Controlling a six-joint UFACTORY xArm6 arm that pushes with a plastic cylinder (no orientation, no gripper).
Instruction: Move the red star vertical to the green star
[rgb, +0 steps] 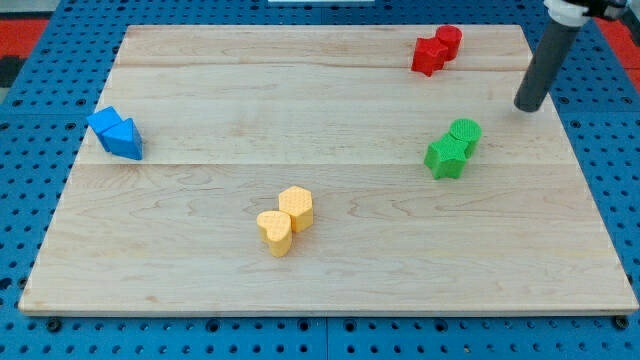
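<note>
Tip (527, 106) sits right of and below red star (430, 56).

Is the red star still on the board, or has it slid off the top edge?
On the board. The red star sits inside the board's top edge, touching the red cylinder. My tip is apart, toward the view's right.

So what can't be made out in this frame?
- Camera view: the arm above the rod is cut off by the view's top edge; only my rod, its white collar and part of the mount show.
- The red star hides part of the red cylinder touching it.
- The green star covers the green cylinder's lower side.
- The blue blocks blend together; shapes unclear.
</note>
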